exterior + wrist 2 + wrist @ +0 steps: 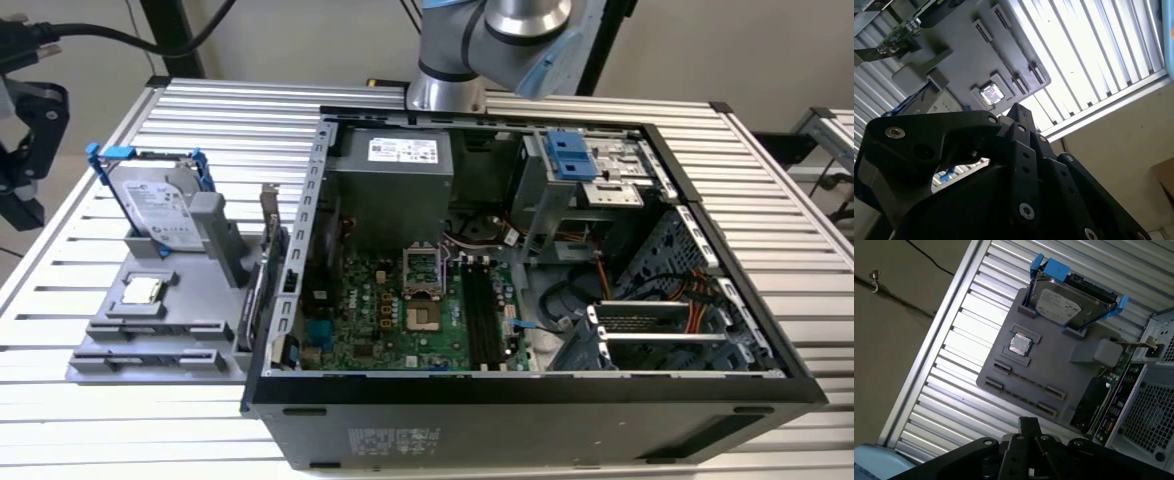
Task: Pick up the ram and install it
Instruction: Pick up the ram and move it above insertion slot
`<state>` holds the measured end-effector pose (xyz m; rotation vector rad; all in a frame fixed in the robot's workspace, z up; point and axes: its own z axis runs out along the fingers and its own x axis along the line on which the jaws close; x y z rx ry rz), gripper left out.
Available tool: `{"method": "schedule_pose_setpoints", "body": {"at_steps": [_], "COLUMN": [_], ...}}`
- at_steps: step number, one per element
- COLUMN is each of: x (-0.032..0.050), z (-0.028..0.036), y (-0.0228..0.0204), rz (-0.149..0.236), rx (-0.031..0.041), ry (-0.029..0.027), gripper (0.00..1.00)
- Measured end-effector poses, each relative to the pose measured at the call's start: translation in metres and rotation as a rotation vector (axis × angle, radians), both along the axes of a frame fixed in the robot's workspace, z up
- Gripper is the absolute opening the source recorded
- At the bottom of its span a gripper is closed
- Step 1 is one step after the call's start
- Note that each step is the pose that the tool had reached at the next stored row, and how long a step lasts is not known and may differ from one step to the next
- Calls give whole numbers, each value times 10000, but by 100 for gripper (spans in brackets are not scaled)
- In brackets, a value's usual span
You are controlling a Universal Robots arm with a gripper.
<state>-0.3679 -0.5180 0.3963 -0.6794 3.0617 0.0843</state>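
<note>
The tool (1029, 432), closed, hangs over the counter (949, 370) near a grey tray (1054, 371) holding a hard drive (1069, 305), while a dark expansion card stands on edge between the tray and the open computer case (1154, 410)

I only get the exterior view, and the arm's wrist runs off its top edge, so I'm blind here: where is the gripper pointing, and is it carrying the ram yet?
Observer: In both wrist views the gripper points toward the gray tray, apart from it; nothing juts past its tip.
Operator: Is a stick lying on that tray?
Observer: In the first wrist view its narrow holders look bare.
Operator: What stands edge-on along the tray's side?
Observer: Likely an expansion card: a dark flat board as long as those holders, with a metal bracket.
</note>
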Motion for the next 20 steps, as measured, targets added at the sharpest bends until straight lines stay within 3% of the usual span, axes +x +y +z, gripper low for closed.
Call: {"method": "schedule_pose_setpoints", "body": {"at_steps": [20], "x": [1], "z": [4], "y": [0], "rz": [1846], "rx": [0], "ry": [0], "gripper": [0]}}
